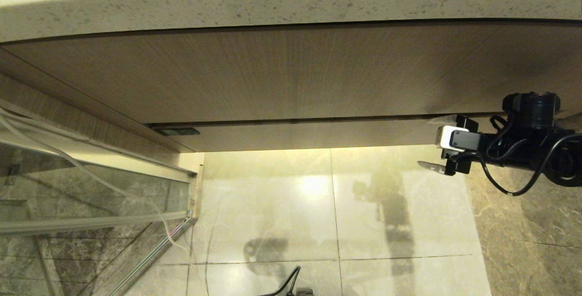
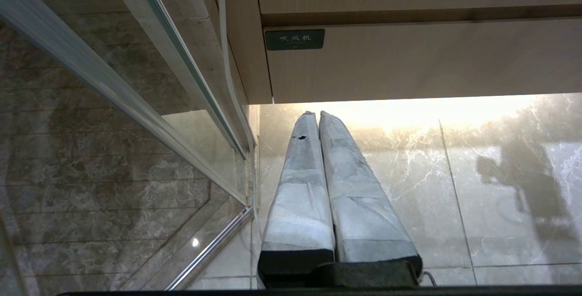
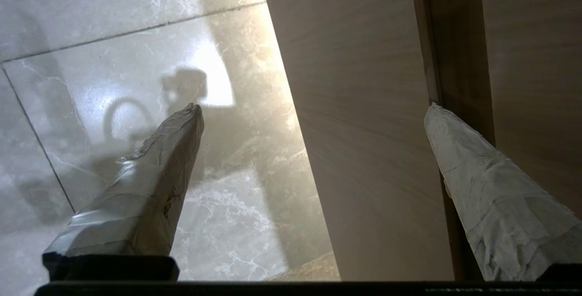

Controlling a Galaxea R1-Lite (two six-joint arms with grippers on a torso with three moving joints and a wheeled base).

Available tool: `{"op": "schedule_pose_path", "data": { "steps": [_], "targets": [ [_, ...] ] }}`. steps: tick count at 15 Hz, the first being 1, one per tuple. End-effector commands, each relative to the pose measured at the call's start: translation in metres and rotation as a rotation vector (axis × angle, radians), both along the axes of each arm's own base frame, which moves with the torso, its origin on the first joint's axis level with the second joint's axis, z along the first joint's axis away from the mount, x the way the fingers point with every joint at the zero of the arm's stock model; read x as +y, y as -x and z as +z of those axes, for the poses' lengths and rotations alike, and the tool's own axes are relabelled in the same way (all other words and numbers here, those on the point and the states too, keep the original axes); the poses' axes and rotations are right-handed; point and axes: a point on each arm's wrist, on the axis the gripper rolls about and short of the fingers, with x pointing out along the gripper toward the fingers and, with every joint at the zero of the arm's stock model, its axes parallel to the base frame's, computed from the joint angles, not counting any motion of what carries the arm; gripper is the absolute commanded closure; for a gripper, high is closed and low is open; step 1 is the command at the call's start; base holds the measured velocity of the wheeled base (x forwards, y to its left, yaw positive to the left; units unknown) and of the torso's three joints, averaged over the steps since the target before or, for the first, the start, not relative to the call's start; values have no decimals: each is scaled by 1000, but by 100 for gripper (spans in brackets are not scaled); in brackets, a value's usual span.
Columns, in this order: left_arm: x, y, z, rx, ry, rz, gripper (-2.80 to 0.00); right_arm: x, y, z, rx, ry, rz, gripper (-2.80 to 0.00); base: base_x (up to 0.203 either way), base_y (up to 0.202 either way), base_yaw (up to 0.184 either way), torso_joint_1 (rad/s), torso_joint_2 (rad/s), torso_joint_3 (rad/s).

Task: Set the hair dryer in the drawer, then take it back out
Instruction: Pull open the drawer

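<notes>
The drawer (image 1: pixel 313 136) is seen shut beneath the taller wood-grain panel (image 1: pixel 291 77), under the speckled bench (image 1: pixel 291 5); the hair dryer is in no view. The right hand (image 1: pixel 435 142) is held at the drawer's right end, spread wide and empty, one finger (image 3: pixel 477 173) at the seam above the front, the other (image 3: pixel 150 187) below it over the tiled floor (image 1: pixel 327 214). The handle-less front is best hooked squarely and drawn straight out. The left hand (image 2: pixel 317 116) is parked, closed and empty, below the labelled end.
</notes>
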Motion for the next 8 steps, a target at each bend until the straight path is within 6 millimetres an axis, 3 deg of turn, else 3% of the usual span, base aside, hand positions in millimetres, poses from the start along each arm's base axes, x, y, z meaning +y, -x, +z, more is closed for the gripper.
{"op": "schedule_pose_path", "data": {
  "steps": [1, 8],
  "targets": [
    [0, -4, -11, 38, 1, 0, 0, 5, 0, 0, -5, 6, 18, -280, 0, 0, 0, 0, 0, 0],
    [0, -4, -11, 38, 1, 0, 0, 10, -3, 1, -27, -6, 30, -280, 0, 0, 0, 0, 0, 0]
  ]
}}
